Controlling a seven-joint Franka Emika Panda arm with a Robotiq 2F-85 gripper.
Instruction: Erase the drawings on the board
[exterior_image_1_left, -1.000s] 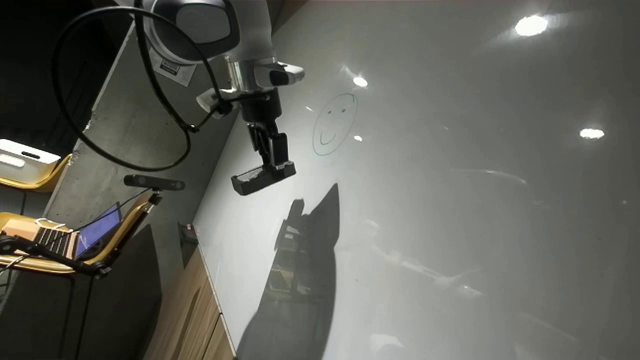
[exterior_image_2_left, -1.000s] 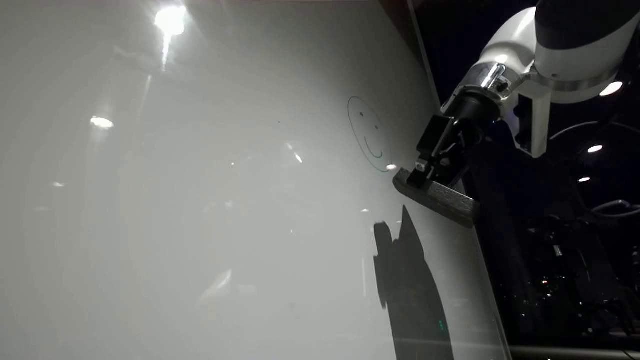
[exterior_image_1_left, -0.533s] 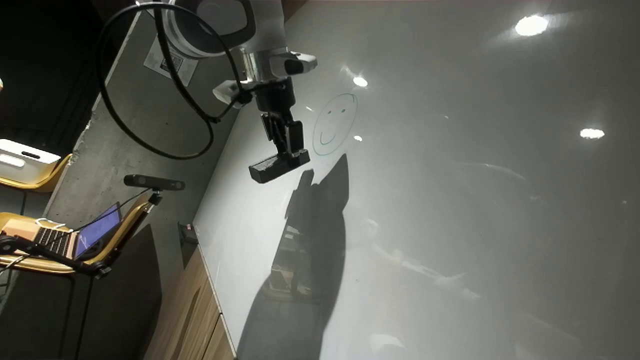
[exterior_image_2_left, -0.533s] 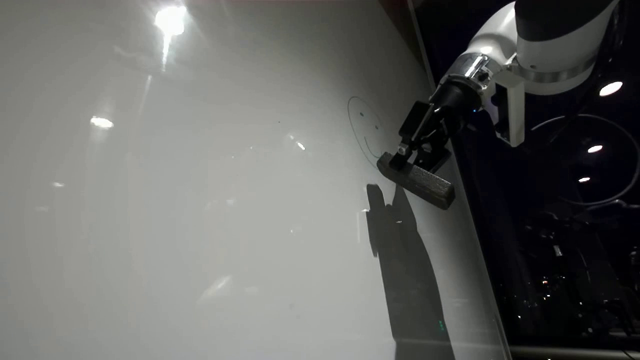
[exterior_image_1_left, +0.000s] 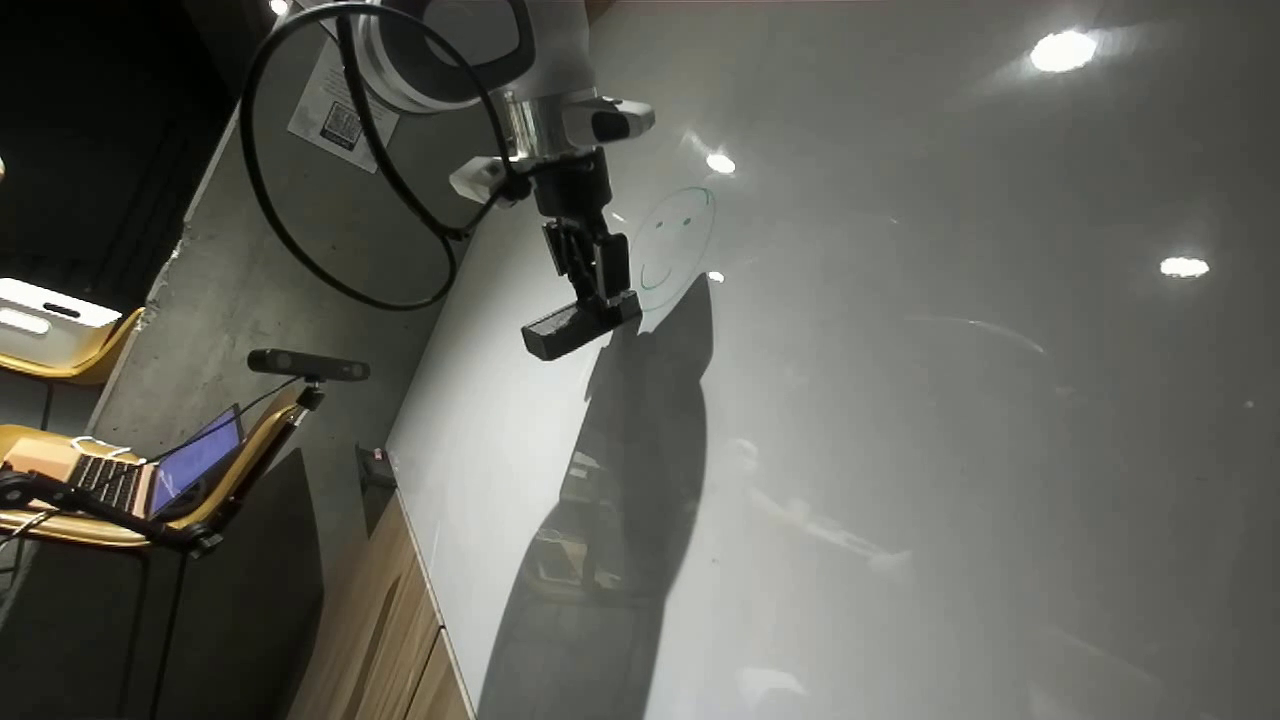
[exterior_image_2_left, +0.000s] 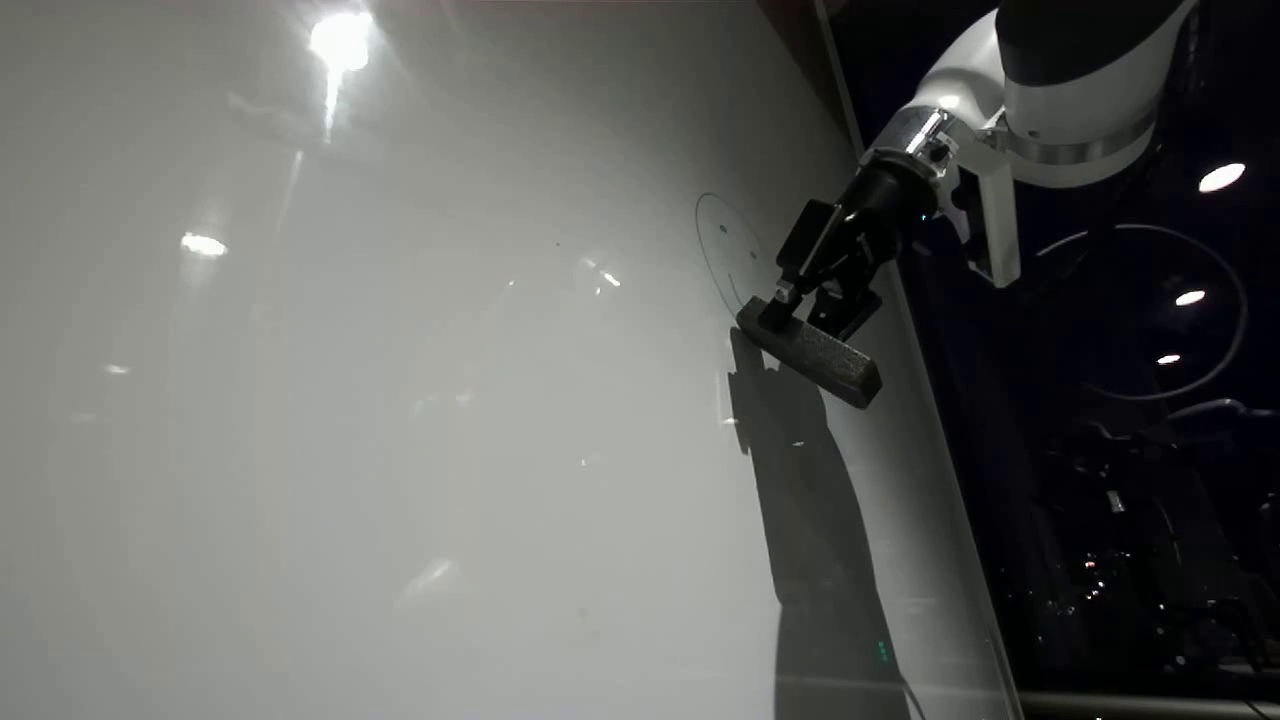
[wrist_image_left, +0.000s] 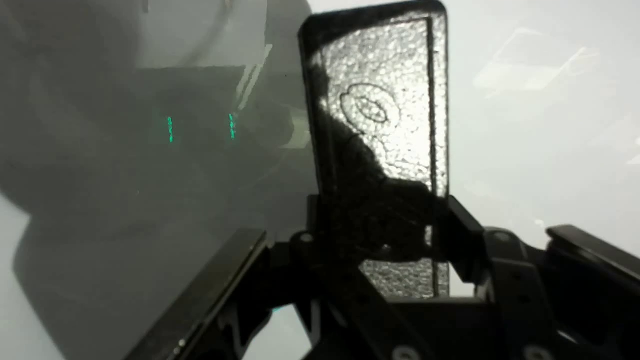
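In an exterior view I see the smiley drawing (exterior_image_1_left: 672, 242) on the white board (exterior_image_1_left: 950, 450), a dark eraser (exterior_image_1_left: 574, 330) at its lower left. In an exterior view my hand (exterior_image_2_left: 805, 318) grips that eraser, whose end hides the drawing's lower part; I cannot tell if it touches. In the wrist view my jaws stand partly apart, clamped across the eraser
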